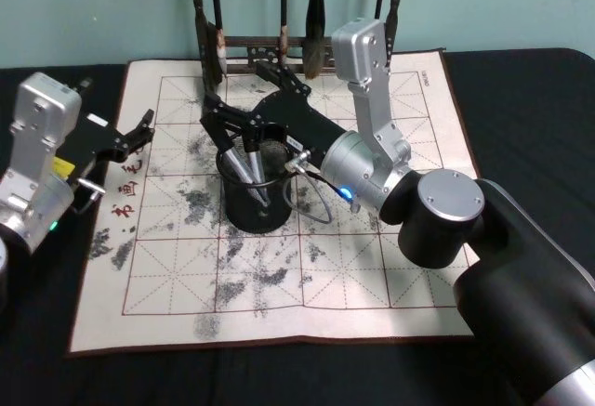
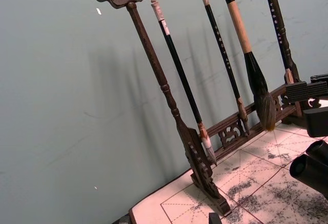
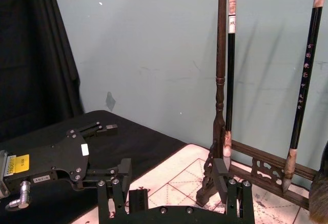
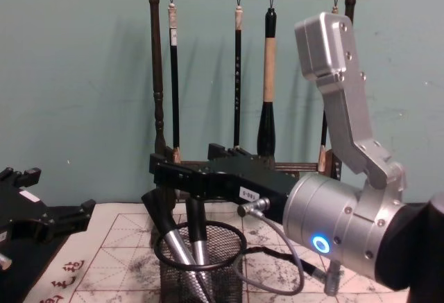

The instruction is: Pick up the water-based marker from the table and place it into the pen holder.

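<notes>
R hand [image 1: 223, 123] open over holder [image 1: 253, 203] at mat centre; two markers [image 4: 187, 244] stand inside. L hand [image 1: 139, 132] open, empty, at 9 o'clock.

- One pen holder [image 1: 251, 203], a black mesh cup near the middle of the mat.
- Two markers [image 4: 189, 251] leaning inside the cup.
- One calligraphy mat [image 1: 372, 267] on one dark table [image 1: 530, 99].
- One wooden brush rack [image 4: 158, 95] at the far edge.
- Four brushes [image 4: 268, 102] counted hanging from it in the chest view.
- Two grippers: left gripper [image 1: 135, 137], right gripper [image 1: 228, 123].
</notes>
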